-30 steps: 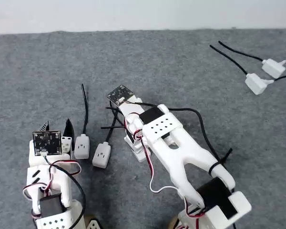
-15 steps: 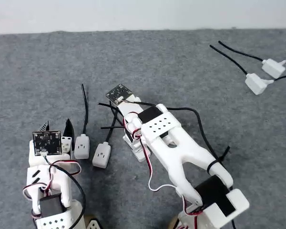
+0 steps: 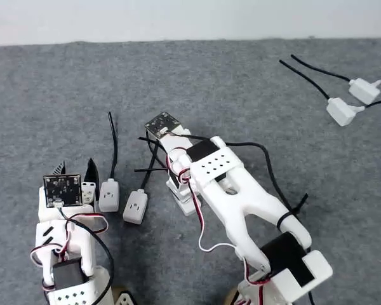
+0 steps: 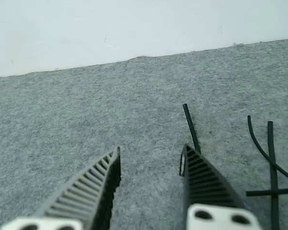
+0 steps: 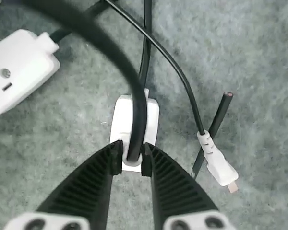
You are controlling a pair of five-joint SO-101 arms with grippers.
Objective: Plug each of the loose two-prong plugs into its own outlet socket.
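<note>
Left arm [image 3: 66,251] and right arm [image 3: 241,203]: white printed shells, black servo blocks, dotted vent plates, red-white-black wire looms [image 3: 200,219]. Dark square circuit board [image 3: 63,189] at each wrist. Beside the board, left gripper [image 4: 151,160] with black ribbed, tapered fingers [image 4: 93,191].

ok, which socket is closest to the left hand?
The straight socket, right beside the left hand; the tilted socket sits farther off, toward the right arm.
</note>
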